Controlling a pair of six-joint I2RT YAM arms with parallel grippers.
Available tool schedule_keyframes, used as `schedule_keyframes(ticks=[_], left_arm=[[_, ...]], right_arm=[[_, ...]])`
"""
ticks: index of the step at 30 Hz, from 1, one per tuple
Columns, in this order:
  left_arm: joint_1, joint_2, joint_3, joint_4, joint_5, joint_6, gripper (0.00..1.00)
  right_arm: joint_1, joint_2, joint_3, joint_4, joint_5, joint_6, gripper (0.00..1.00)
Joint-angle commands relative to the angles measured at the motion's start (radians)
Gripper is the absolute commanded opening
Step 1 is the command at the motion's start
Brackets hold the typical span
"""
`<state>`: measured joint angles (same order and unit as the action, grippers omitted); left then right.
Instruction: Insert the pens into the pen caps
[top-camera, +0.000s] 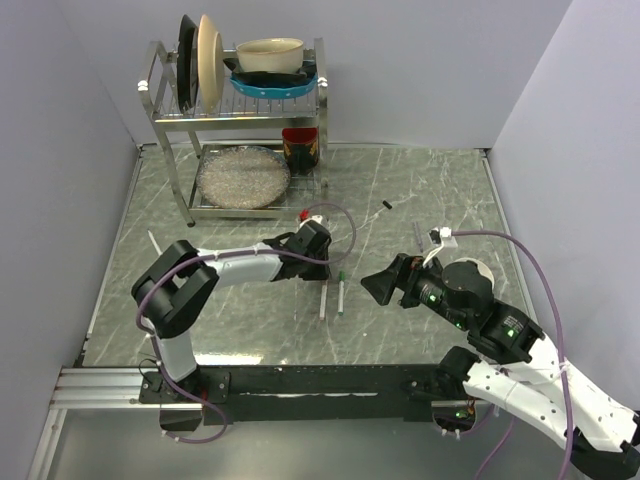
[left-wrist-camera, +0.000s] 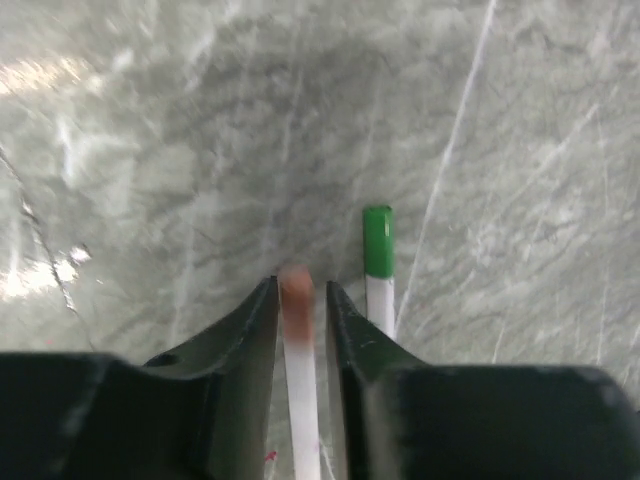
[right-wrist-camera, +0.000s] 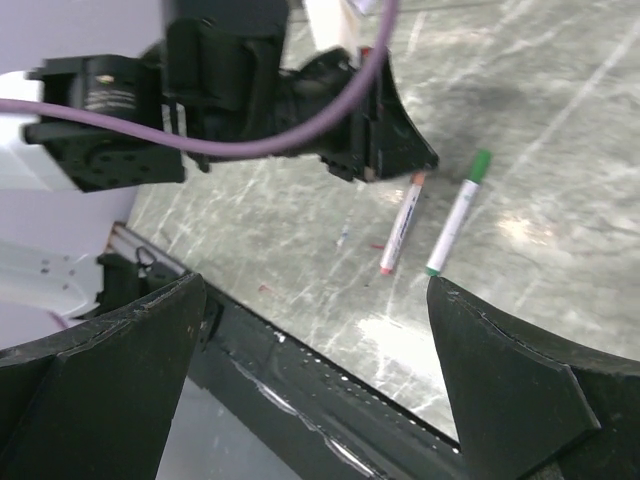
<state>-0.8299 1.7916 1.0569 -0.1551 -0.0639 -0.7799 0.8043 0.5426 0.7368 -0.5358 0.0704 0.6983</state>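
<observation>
Two pens lie side by side on the marble table. The pink-ended pen (top-camera: 323, 298) (right-wrist-camera: 402, 225) has its pink cap (left-wrist-camera: 296, 290) between the fingers of my left gripper (left-wrist-camera: 300, 285) (top-camera: 320, 262). The jaws are a little apart with a gap beside the pen, which rests on the table. The green pen (top-camera: 341, 292) (right-wrist-camera: 457, 215) lies just right of it, green cap (left-wrist-camera: 377, 240) on its far end. My right gripper (top-camera: 380, 285) (right-wrist-camera: 315, 290) hovers wide open and empty to their right. Farther back lie a slim pale pen (top-camera: 417, 236) and a small black piece (top-camera: 386, 205).
A metal dish rack (top-camera: 165, 120) with plates and a bowl stands at the back left, a red and black cup (top-camera: 300, 148) on its lower shelf. Walls close in on both sides. The black rail (right-wrist-camera: 330, 380) marks the table's near edge.
</observation>
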Motion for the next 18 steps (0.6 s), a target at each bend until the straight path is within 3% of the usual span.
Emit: schedule_keyframes(ticks=[1, 2, 7, 9, 11, 14, 18], left_arm=[[0.015, -0.007, 0.058, -0.047, -0.01, -0.019, 0.36], [0.015, -0.02, 0.058, -0.052, -0.011, -0.021, 0.43], [0.034, -0.176, 0.069, -0.095, -0.019, -0.025, 0.57], [0.038, -0.269, 0.072, -0.13, -0.033, -0.013, 0.72], [0.046, -0.332, 0.074, -0.171, -0.039, 0.008, 0.83], [0.048, -0.487, 0.068, -0.221, -0.075, 0.042, 0.93], [0.048, -0.628, 0.045, -0.342, -0.117, 0.085, 0.99]], right_arm=[[-0.005, 0.022, 0.03, -0.055, 0.135, 0.04, 1.0], [-0.005, 0.031, 0.029, -0.072, 0.161, 0.04, 1.0], [-0.014, 0.131, 0.079, -0.109, 0.308, -0.003, 1.0], [-0.055, 0.2, 0.113, -0.083, 0.315, -0.067, 1.0], [-0.111, 0.253, 0.147, -0.05, 0.272, -0.123, 1.0], [-0.298, 0.387, 0.188, -0.017, 0.134, -0.216, 0.98], [-0.52, 0.583, 0.225, 0.046, -0.015, -0.307, 0.84]])
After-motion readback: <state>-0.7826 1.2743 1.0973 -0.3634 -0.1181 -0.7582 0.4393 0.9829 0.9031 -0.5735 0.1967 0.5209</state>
